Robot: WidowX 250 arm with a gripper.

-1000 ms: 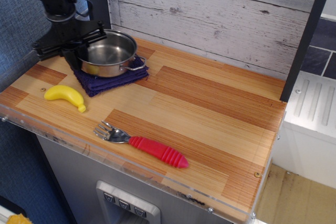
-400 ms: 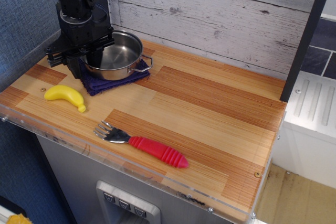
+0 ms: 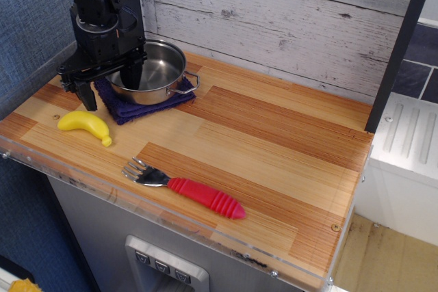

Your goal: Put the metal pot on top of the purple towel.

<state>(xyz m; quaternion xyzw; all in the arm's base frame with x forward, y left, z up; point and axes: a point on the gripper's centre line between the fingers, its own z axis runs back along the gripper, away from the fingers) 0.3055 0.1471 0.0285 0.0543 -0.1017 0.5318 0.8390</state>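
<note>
Observation.image, upper left of frame: gripper (image 3: 109,88) has spread wide since the earlier frame, where its fingers clamped the near-left rim. Metal pot (image 3: 152,71) sits on the purple towel (image 3: 140,104), unmoved over the last moment. One finger (image 3: 87,94) is outside the pot at left, the other (image 3: 133,76) inside the bowl; rim between them, contact unclear. Banana (image 3: 84,126) and red-handled fork (image 3: 185,188) lie nearer on the wooden counter (image 3: 274,141).

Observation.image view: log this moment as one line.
shiny round metal pot: resting on folded dark purple towel | gripper: open, straddling pot's near-left rim | yellow banana, red-handled fork: on wooden counter
</note>
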